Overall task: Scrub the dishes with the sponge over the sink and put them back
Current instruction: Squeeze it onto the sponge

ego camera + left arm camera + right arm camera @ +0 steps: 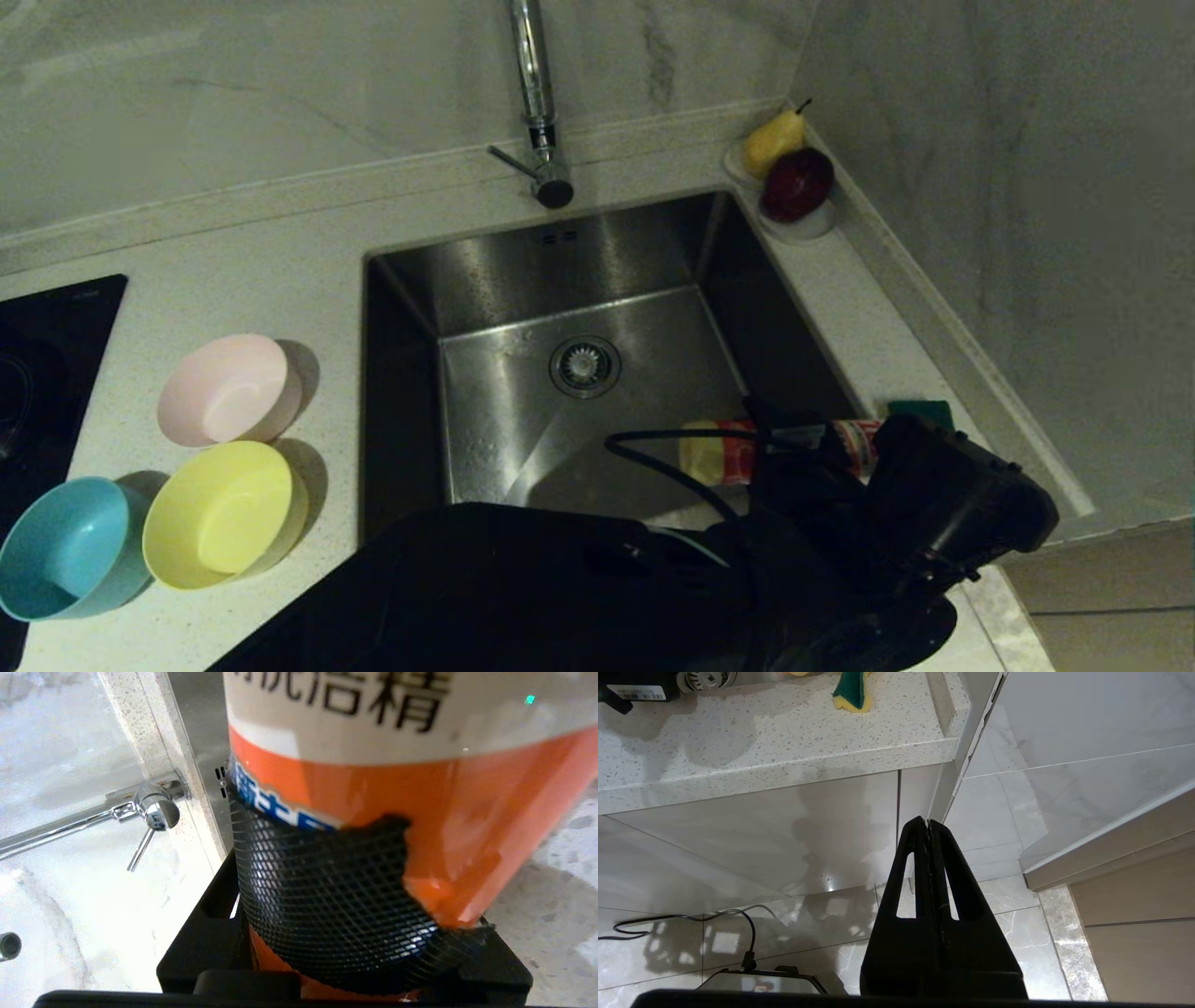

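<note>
From the head view, the pale speckled stone bench (280, 271) wraps around the steel sink (579, 280), which has a round drain strainer (585, 365) in its floor and two overflow slots in the far wall. A chrome faucet (540, 112) rises behind it against a marbled wall. The left claw (794, 448) has reached across the near right corner of the sink, its black arm filling the lower part of the view, and it grips a dish soap bottle (738, 451) lying roughly level over the basin. The sponge (920, 411) sits on the bench just beyond the claw, green face up. Well away on the claw's far side across the sink stand the three bowls: the pink bowl (229, 389), the yellow bowl (224, 513) and the blue bowl (65, 549), close together beside a black cooktop (47, 345). In the far corner a white dish (803, 224) holds a yellow pear (773, 140) and a dark red apple (797, 183).

From the left wrist view, the left claw (355, 914) is clenched on the dish soap bottle (420, 788), whose orange and white label fills the frame, with black mesh padding pressed against it. Past the bottle lie the bench edge, the sink wall and the faucet (154, 809).

From the right wrist view, the right claw (928, 826) hangs below bench height with its fingers pressed together, holding nothing, over glossy floor tiles (808, 919). Up on the bench (761, 751) above it lies the sponge (852, 690), near the bench's wall-side end.
</note>
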